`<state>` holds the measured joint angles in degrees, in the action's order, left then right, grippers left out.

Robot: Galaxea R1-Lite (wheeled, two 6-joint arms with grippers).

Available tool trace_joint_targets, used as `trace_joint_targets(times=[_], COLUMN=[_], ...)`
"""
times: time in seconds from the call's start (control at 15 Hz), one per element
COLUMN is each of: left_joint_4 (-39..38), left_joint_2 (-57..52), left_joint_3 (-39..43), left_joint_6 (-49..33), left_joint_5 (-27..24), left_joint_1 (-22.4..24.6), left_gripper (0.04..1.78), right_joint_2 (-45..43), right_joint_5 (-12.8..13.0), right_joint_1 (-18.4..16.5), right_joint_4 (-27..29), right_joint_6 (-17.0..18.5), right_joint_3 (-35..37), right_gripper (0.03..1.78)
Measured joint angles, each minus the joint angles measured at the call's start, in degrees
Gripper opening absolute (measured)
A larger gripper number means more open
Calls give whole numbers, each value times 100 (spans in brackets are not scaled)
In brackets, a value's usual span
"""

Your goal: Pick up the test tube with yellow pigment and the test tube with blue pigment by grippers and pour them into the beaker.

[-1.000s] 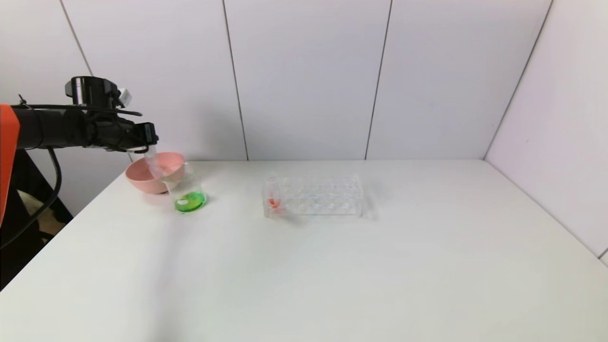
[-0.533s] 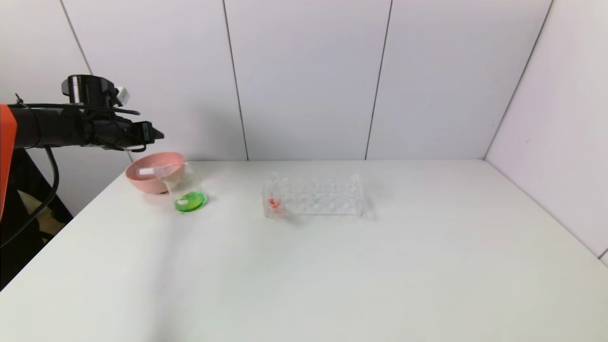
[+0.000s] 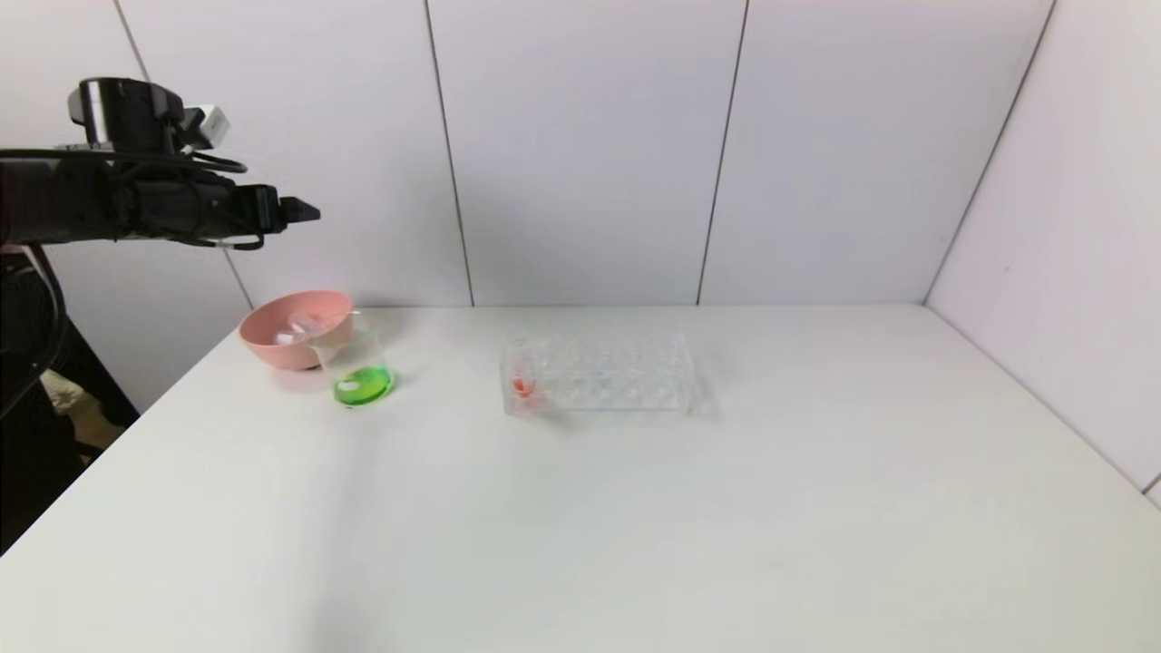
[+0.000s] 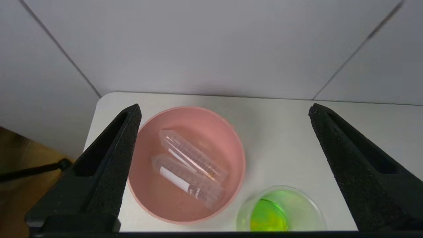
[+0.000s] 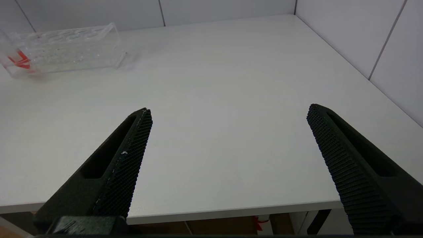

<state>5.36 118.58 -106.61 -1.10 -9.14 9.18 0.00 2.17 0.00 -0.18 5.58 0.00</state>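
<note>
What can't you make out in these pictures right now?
- Which emptied tube in the pink bowl held yellow or blue: both look clear, left wrist view.
- Beaker: its near side is cut off by the frame edge, left wrist view.
- Right end effector: outside the head view.

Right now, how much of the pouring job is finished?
Done, it seems: the beaker holds green liquid, and two empty tubes lie in the pink bowl. Nothing is in hand: the left tool hovers open above the bowl, the right tool open too. Nothing seems left.
</note>
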Motion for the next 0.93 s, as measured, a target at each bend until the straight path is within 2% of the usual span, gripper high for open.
trace_joint_targets(times=[0.2, 0.4, 0.73, 0.93], left_joint_4=[150, 362, 629, 1241], left_joint_2=[-962, -2371, -5304, -7123], left_joint_3=[350, 961, 2871, 3832], left_joint_6=[44, 61, 59, 119], left_joint_5=[-229, -405, -651, -734], left_joint_1=[-76, -113, -169, -380], left_gripper=[176, 176, 176, 176], right_joint_2=[0, 0, 0, 0], right_joint_5=[2, 2, 2, 2], right_joint_1=[0, 0, 0, 0], right_joint_4=[0, 0, 0, -2], right_joint_6=[0, 0, 0, 0], right_joint_3=[0, 0, 0, 0], right_gripper=[171, 171, 171, 171])
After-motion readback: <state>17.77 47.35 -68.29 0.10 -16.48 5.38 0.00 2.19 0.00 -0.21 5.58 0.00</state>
